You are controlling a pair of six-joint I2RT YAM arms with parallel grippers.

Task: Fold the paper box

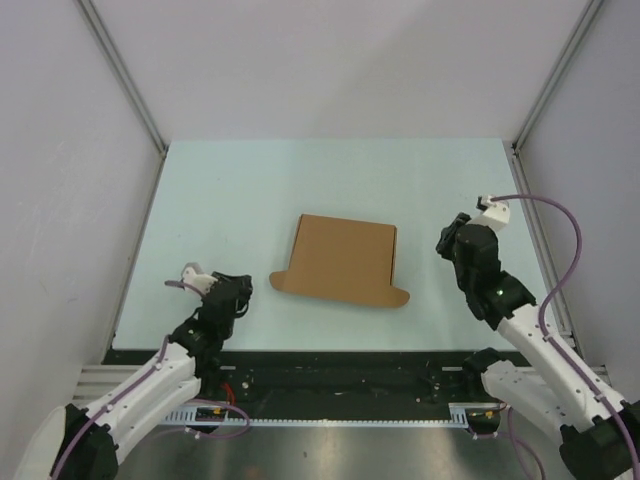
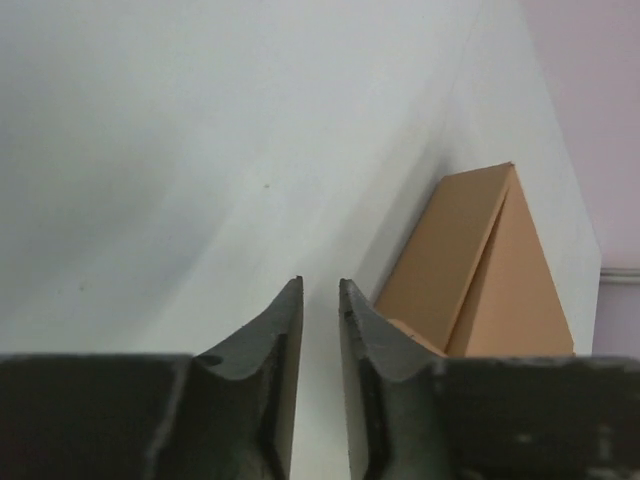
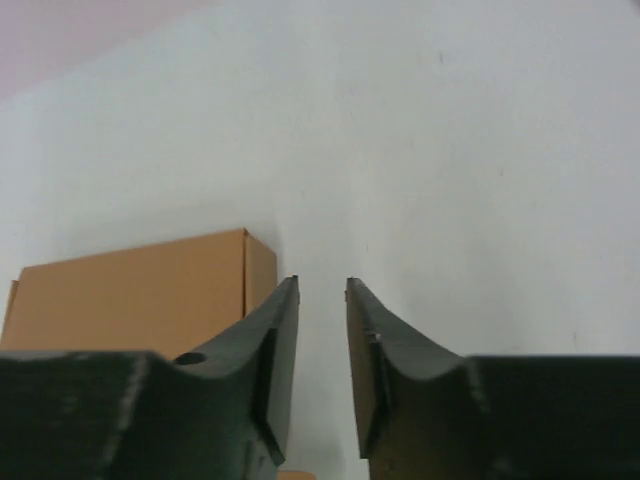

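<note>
The paper box [image 1: 343,261] lies in the middle of the table as a plain brown cardboard carton, closed, with flap ends sticking out at its near corners. In the left wrist view the paper box [image 2: 478,272] sits to the right of my fingers. In the right wrist view the paper box [image 3: 140,292] is at the left, partly behind one finger. My left gripper [image 1: 240,292] [image 2: 320,287] hovers left of the box, apart from it, jaws slightly open with only table between them. My right gripper [image 1: 447,240] [image 3: 322,285] hovers right of the box, also slightly open and empty.
Pale walls with metal corner posts [image 1: 125,75] enclose the light blue table [image 1: 330,180]. A dark rail [image 1: 340,375] runs along the near edge between the arm bases. A purple cable [image 1: 560,215] loops off the right wrist.
</note>
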